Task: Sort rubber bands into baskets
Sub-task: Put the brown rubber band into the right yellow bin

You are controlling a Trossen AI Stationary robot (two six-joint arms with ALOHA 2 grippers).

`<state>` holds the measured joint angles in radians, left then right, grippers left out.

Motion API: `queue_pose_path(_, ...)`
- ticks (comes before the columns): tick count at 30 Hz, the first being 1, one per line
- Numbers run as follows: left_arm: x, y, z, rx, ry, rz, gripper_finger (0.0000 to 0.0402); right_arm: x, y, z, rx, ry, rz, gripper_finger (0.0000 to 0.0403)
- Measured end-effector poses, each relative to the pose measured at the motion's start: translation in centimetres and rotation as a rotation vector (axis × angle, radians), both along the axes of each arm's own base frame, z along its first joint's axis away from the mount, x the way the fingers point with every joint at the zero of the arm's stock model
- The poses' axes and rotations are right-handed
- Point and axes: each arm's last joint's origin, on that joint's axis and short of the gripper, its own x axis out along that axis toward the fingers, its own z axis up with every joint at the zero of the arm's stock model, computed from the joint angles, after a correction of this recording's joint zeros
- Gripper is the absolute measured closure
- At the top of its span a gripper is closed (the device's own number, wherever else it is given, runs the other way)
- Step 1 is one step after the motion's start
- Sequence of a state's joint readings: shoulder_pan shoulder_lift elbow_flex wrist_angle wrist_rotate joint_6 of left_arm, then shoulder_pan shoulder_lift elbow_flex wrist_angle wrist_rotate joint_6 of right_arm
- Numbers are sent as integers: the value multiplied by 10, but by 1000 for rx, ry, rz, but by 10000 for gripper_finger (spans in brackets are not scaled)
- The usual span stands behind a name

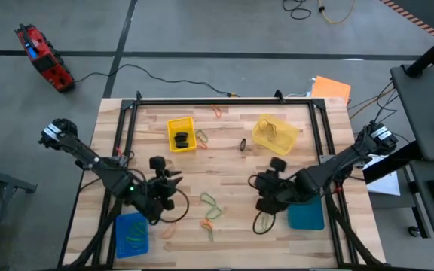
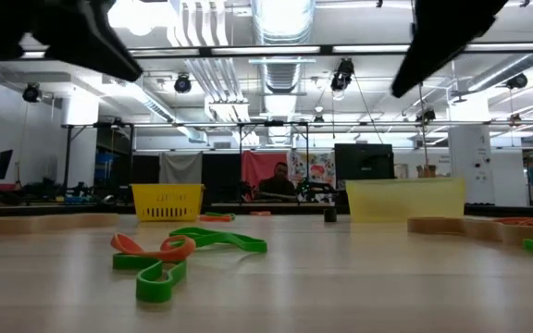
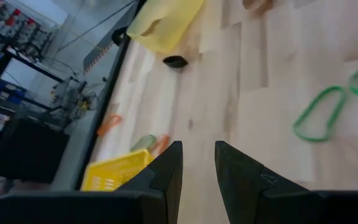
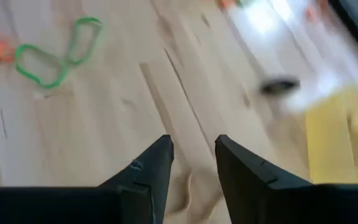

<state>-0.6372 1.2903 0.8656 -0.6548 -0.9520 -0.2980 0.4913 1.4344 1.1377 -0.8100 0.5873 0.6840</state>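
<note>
Seen from above, the wooden bench (image 1: 224,162) fills the centre of the frame, with both arms reaching in from its left and right sides. The left end effector (image 1: 166,183) is held over the lower left of the bench, just above the bright blue basket (image 1: 131,234), in which a few green bands are seen. In the left wrist view its fingers (image 3: 166,171) are parted by a narrow gap, with nothing held between them. The right end effector (image 1: 266,188) is held over the lower right of the bench, beside the teal-blue basket (image 1: 306,214); in the right wrist view its fingers (image 4: 155,163) are likewise slightly parted and empty. The bright yellow basket (image 1: 181,133) is seen at upper centre-left of the high view with dark bands inside, and the pale yellow basket (image 1: 274,133) at upper centre-right. Loose green rubber bands (image 1: 211,201) and orange rubber bands (image 1: 207,223) are scattered on the bench between the two end effectors, in the lower centre of the frame. A black rubber band (image 1: 242,144) lies between the two yellow baskets, and an orange one (image 1: 218,112) near the top edge of the bench. In the low view, green and orange bands (image 2: 169,252) are seen tangled at lower left.
</note>
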Motion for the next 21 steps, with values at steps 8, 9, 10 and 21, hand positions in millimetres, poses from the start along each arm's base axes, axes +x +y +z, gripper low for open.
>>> queue_pose_path(8, 20, 29, 17, 13, 28, 35, 322, 1, -40, -7, -128, 84, 108, 313)
queue_pose_path(9, 22, 33, 18, 9, 32, 35, 322, -2, -46, -8, -136, 89, 105, 316)
queue_pose_path(10, 23, 37, 19, 9, 34, 41, 322, -3, -51, -8, -140, 82, 105, 320)
queue_pose_path(21, 38, 93, 34, -69, 45, 19, 322, -22, -99, 8, -113, -159, 179, 344)
